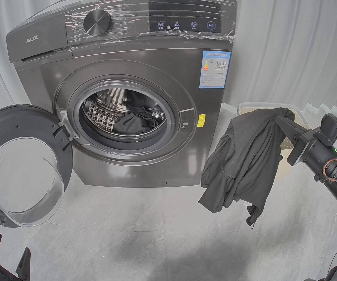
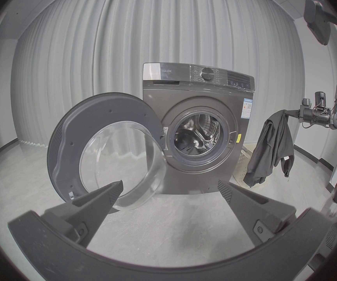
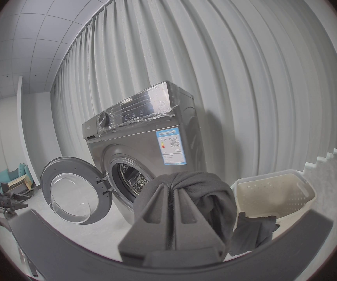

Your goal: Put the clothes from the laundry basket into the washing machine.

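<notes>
**spin_cycle:** so where's the laundry sitting?

**bot_watcher:** The right claw (image 3: 171, 190) is clenched on a dark garment (image 1: 246, 160), pinching it by a bunched-up bit at the top. The rest hangs loose in the air above the floor (image 1: 145, 231), not touching it. It's dangling in front of the laundry basket (image 1: 254, 107), which stands on the floor just beside the washing machine (image 1: 145, 168), back by the curtain (image 1: 293, 40).

**spin_cycle:** machine open?

**bot_watcher:** Yep, the door (image 1: 20, 129) is swung all the way out to the side. There's another dark bit of clothing (image 1: 135, 122) lying low in the drum (image 1: 106, 114).

**spin_cycle:** and the other arm?

**bot_watcher:** The left claw (image 2: 169, 184) is released, fingers spread wide with nothing in it. It's down low over the floor, near the open door and well apart from the hanging garment.
</notes>
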Available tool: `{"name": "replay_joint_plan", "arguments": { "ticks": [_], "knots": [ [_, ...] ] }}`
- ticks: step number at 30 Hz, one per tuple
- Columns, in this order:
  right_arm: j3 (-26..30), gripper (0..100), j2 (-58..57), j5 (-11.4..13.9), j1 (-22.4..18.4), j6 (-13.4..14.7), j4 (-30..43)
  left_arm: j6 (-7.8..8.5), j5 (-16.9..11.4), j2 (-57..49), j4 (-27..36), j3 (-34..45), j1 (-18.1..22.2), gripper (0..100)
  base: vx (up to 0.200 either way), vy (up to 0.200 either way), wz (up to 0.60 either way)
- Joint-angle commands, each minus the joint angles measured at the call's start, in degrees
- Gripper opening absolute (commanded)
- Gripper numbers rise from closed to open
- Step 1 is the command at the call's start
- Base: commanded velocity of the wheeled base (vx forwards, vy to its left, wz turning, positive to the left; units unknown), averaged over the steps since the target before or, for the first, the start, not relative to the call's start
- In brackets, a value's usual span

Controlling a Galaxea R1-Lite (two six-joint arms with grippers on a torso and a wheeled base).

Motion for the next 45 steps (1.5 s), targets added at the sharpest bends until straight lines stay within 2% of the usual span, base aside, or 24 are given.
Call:
{"name": "replay_joint_plan", "arguments": {
  "ticks": [1,4,16,17,21,25,31,45],
  "knots": [
    [0.00,0,0.08,-0.02,0.05,-0.01,-0.04,-0.02,0.04,-0.84,0.02,0.84,0.03,100,0.000,0.200,0.00],
    [0.09,0,0.08,-0.02,0.05,-0.01,-0.04,-0.02,0.04,-0.84,0.02,0.84,0.03,100,0.000,0.200,0.00],
    [2.37,0,-0.01,0.25,0.05,-0.01,0.40,0.60,-0.05,-0.84,0.02,0.84,0.03,100,0.000,0.000,0.00],
    [3.87,0,0.08,0.25,0.40,0.52,-0.22,0.60,-0.05,-0.84,-0.07,0.84,0.03,100,-0.200,0.000,0.00],
    [4.22,0,0.08,0.25,0.93,1.31,-0.13,0.60,-0.05,-0.84,-0.07,0.92,0.03,100,-0.200,0.000,0.00],
    [3.34,0,0.96,0.42,0.93,1.49,-0.22,0.60,0.04,-0.93,-0.07,0.92,0.03,100,-0.200,0.000,0.00],
    [1.58,0,2.63,0.42,1.20,1.49,-0.22,0.69,0.04,-0.93,-0.07,0.92,0.03,100,0.000,0.000,0.00],
    [-1.84,0,6.32,-0.02,5.15,1.57,-0.31,0.95,0.31,-0.93,-0.07,0.92,0.03,100,0.000,0.171,0.00]
  ]
}}
